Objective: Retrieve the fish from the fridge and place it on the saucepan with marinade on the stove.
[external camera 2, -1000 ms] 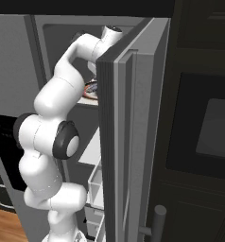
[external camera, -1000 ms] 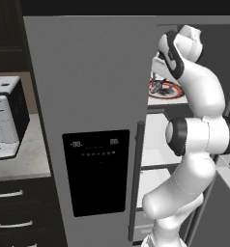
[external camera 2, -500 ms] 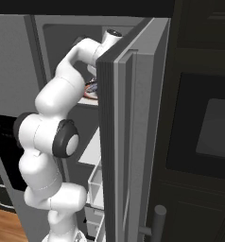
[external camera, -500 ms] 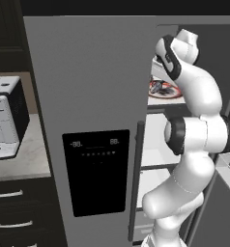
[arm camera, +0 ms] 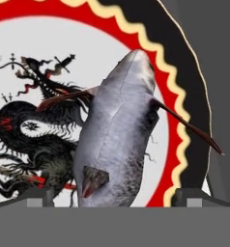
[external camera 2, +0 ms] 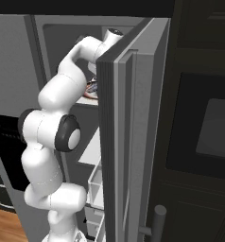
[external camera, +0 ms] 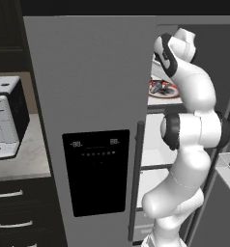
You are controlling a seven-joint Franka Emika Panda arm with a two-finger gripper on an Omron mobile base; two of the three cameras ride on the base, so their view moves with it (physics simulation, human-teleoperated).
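The arm reaches deep into the open fridge [external camera: 97,96], its upper links bent over a white shelf where a red-rimmed plate [external camera: 171,90] sits. From the hand view, the fish [arm camera: 118,140] lies on that plate [arm camera: 35,62], its grey body running from near the claw [arm camera: 114,197] up toward the plate's scalloped red border, thin reddish fins sticking out to either side. The claw is spread wide, one fingertip [arm camera: 37,195] showing on each side of the fish's near end, and nothing is gripped yet; the fish sits between the tips, though whether they touch it I cannot tell.

The step in hand looks like the final descent before closing on the fish. The risks, as I judge them: the body is rounded and tapered, so a squeeze near the narrow end could squirt it out along the plate rather than hold it. The tips may also come down on the plate surface (it looks glossy and flat) and push the plate across the shelf instead of seating around the fish. The fins could snag a finger and twist the fish off-centre as the tips close. Afterwards the arm must back out past the open door [external camera 2: 128,142], which stands close beside its upper links, and a bump there could shake a weak grip loose.
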